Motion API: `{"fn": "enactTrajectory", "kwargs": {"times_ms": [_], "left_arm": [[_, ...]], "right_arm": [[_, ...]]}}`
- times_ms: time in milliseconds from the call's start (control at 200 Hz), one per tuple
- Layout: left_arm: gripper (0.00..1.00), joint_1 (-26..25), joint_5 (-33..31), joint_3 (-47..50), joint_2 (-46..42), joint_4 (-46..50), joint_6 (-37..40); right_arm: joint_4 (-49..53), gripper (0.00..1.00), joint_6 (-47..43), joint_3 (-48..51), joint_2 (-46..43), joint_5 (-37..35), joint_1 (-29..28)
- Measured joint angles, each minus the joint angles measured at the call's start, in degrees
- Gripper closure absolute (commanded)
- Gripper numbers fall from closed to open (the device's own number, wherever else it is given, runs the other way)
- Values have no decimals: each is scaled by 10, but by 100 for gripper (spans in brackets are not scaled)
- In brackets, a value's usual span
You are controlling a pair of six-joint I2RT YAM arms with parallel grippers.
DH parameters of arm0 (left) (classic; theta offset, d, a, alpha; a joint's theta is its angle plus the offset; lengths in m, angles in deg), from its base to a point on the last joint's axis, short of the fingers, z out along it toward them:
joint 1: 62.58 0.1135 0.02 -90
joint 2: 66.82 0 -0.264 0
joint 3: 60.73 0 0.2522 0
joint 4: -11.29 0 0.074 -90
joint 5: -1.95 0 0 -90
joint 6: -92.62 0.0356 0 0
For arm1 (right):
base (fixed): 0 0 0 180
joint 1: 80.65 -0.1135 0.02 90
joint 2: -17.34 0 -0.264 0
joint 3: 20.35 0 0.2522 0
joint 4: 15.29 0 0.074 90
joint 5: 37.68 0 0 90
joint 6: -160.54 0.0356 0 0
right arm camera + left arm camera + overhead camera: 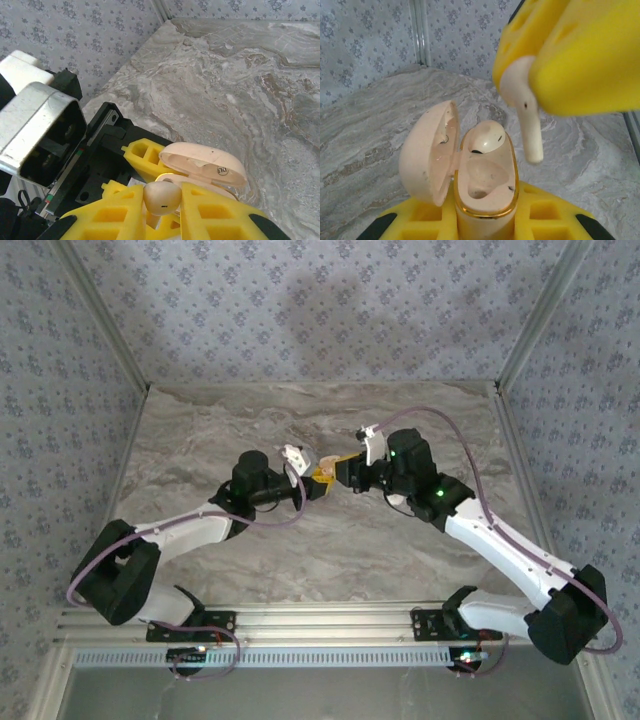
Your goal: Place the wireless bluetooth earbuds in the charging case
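Open charging case (485,175), first earbud (487,136) seated at 12 o'clock, is clamped in the left gripper (485,225); second earbud (527,115) is pinched stem-down in the right gripper (162,210) at 1 o'clock. Second insertion judged in hand; alignment over the empty 6 o'clock socket (480,192) is needed.

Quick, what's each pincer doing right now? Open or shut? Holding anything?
Left pincer: shut on the charging case, whose lid is open.
Right pincer: shut on an earbud.

Peach charging case (487,172), lid open, one earbud (487,136) seated — second earbud (526,107) near its opening
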Motion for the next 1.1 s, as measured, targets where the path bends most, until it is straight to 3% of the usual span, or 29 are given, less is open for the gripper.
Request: {"fn": "enactTrajectory", "kwargs": {"times_ms": [1099], "left_arm": [[80, -13, -36, -16, -2, 17, 3]], "right_arm": [[-81, 77, -3, 35, 7, -63, -16]]}}
